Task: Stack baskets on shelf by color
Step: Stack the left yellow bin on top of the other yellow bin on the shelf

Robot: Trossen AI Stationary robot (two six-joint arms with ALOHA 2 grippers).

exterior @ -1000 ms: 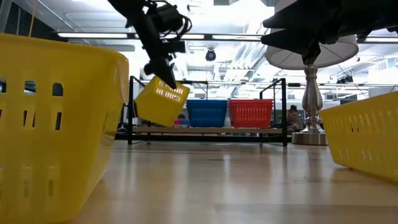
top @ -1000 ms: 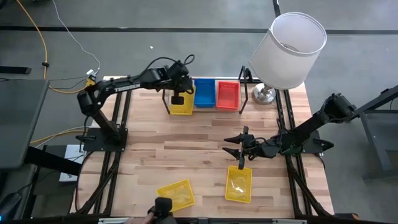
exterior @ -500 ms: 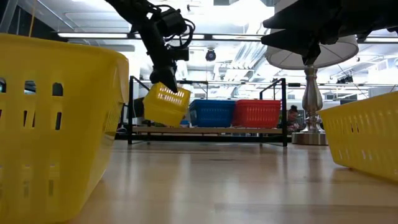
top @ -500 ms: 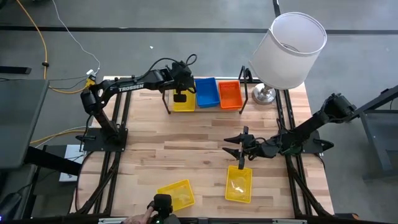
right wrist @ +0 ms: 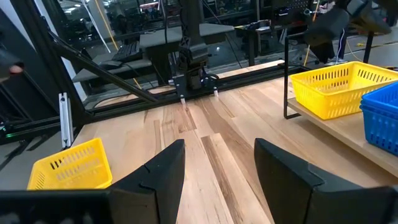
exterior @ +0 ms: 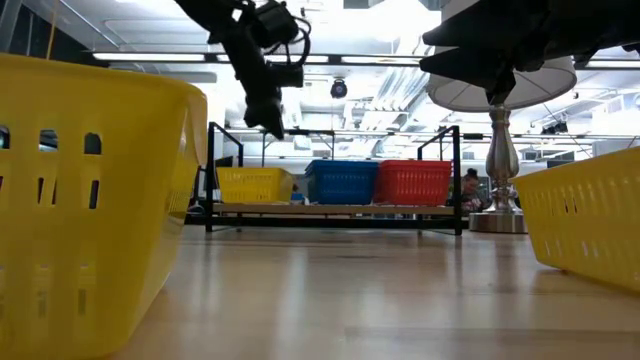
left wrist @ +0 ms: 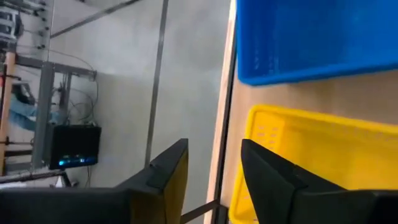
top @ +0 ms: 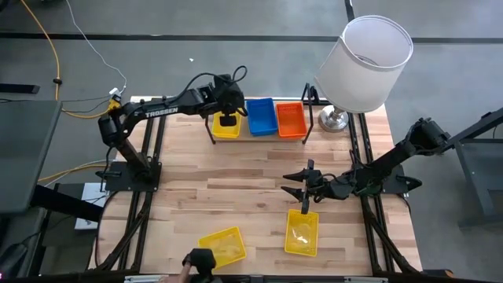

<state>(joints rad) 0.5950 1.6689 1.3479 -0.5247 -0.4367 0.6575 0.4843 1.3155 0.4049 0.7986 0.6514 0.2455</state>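
Hovering left tool (top: 226,120) (above yellow basket (top: 226,128))

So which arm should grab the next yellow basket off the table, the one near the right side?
Right, probably. The right gripper hangs open just beside that yellow basket, while the left gripper is open above the shelf, over the yellow basket standing there.

light's pretty even and bright overall, coming from ceiling strip lights (exterior: 330,57) that blow out to white glare in the low view. shadows on the wooden table (top: 251,189) are soft and faint from overhead. low view has the near yellow basket (exterior: 95,190) big and soft, out of focus. left wrist view is a bit blurry, its own fingers (left wrist: 273,180) just dark shapes. right wrist view is clearer, with the background darker.
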